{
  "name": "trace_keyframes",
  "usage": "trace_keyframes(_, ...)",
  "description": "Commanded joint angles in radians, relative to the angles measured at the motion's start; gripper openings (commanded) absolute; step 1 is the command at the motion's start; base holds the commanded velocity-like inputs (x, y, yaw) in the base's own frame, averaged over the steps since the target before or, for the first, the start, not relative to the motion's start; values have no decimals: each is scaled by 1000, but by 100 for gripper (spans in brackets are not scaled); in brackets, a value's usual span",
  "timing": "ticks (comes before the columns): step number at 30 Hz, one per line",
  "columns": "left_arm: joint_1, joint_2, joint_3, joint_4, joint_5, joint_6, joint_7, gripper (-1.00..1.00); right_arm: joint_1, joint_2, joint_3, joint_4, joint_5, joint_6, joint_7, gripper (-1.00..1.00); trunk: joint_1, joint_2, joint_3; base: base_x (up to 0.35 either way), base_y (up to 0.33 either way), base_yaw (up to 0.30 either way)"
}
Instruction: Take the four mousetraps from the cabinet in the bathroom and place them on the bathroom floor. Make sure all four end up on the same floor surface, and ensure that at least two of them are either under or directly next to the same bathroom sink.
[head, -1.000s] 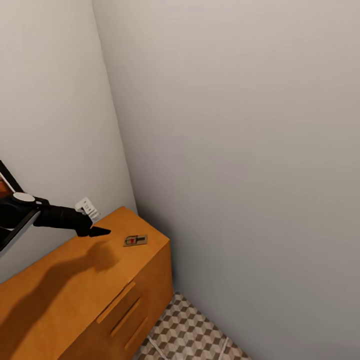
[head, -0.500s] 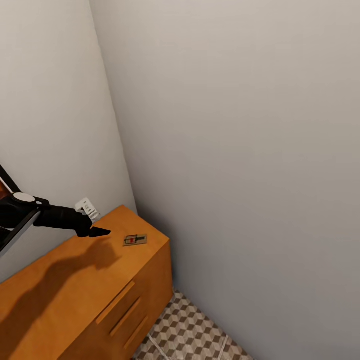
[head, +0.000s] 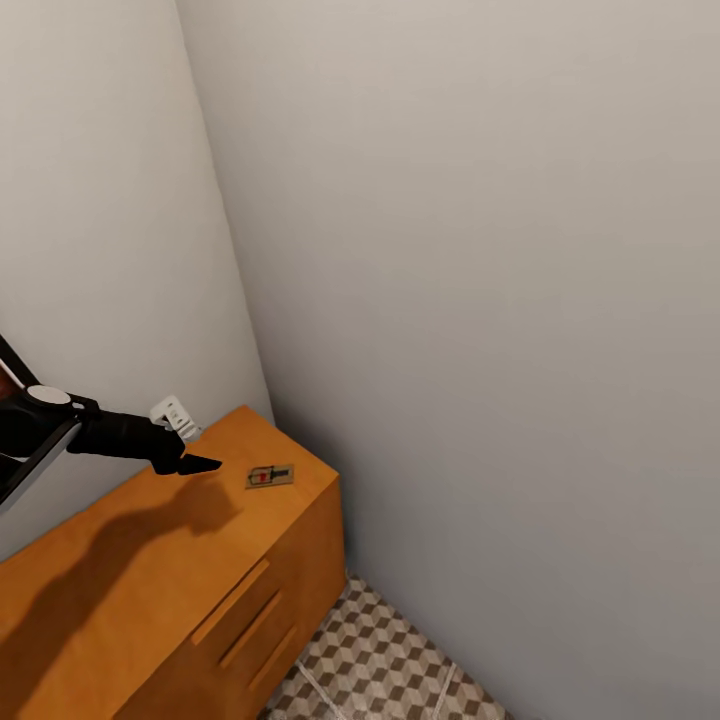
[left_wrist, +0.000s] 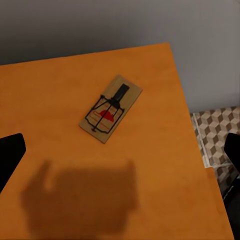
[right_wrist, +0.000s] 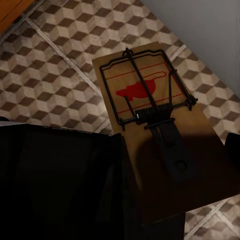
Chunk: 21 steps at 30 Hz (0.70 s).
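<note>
Lying flat on the cabinet (head: 150, 560), one mousetrap (head: 270, 476) is seen just ahead of the left jaws (head: 200, 463), which are spread wide. A second mousetrap (right_wrist: 155, 130) is gripped by the right jaws (right_wrist: 172, 185) above the bathroom floor (right_wrist: 55, 75).

— What is seen of the room?
— Two plain pale grey walls (head: 480, 300) are joined at a corner. A small white part of the left arm is seen in front of the left one.

— And the furniture?
— An orange-brown wooden cabinet (head: 150, 590) with slim bar handles is set into that corner.

— The floor?
— Tiles (head: 385, 665) patterned in brown, beige and white cubes are laid beside it. Soft shadows are cast across the wood.
</note>
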Motion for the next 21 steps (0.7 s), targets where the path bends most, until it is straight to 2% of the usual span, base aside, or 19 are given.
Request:
trace_keyframes(1,-2,1,-2,0,5,6,2,100,-1,0,6,1,6,-1,-12,-100,1,-2,-3,0,0,0)
trace_keyframes(21,-2,0,-14,-2,1,6,2,100,-1,0,6,1,6,-2,-12,-100,1,-2,-28,0,0,0)
